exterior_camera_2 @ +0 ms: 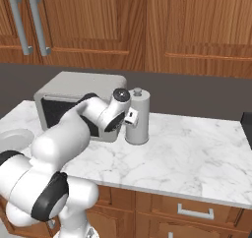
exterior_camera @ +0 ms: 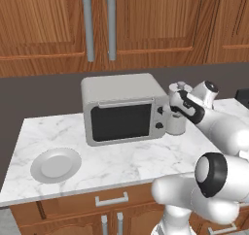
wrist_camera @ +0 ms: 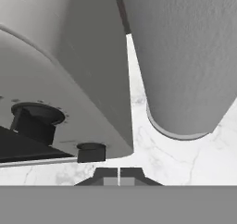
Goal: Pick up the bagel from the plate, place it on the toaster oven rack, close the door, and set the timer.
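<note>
Judging by the bare plate (exterior_camera: 56,165) and closed door (exterior_camera: 121,122), only the timer remains. The gripper (wrist_camera: 119,176), fingers pressed together on nothing, sits near a dark knob (wrist_camera: 34,121).

Marble counter (exterior_camera: 126,163) — carries plate (exterior_camera: 56,165), toaster oven (exterior_camera: 124,108), grey canister (exterior_camera_2: 137,117).

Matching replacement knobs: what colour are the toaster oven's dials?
Black dials, clearest in the hand view.

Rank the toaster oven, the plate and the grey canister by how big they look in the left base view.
1. toaster oven, clearly the largest.
2. plate, wide but flat, and nearer the camera, which may flatter it.
3. grey canister, partly hidden behind the arm, so its rank against the plate is unsure.
</note>
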Controlling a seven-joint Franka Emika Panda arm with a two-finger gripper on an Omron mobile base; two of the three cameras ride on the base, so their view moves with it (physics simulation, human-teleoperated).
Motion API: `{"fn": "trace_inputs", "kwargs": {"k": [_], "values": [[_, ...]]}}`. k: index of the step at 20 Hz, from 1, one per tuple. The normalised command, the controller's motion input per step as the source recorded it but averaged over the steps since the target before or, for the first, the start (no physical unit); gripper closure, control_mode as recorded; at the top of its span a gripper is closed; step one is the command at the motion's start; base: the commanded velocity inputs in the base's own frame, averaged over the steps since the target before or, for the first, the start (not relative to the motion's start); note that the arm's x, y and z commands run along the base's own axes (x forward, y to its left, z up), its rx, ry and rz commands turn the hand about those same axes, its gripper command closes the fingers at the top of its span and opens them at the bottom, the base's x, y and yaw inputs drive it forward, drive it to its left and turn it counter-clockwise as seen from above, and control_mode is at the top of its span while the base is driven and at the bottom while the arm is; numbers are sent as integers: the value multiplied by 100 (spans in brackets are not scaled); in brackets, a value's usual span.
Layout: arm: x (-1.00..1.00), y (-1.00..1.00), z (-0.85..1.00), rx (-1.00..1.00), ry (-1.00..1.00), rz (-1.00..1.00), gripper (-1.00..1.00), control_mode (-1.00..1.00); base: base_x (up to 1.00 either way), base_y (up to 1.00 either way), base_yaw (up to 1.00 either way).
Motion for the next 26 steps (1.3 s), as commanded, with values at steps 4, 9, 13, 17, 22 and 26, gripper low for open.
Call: {"fn": "trace_inputs", "kwargs": {"k": [4,9,13,17,22,26], "values": [[-36,74,48,-7,0,0,100,-100,0,0,0],[-9,61,32,-15,3,0,100,-100,0,0,0],[5,36,1,-14,2,0,100,-100,0,0,0],[21,10,0,-7,0,0,100,-100,0,0,0],[23,-1,0,-4,0,0,100,-100,0,0,0],[11,-5,-8,-4,0,0,100,-100,0,0,0]]}}
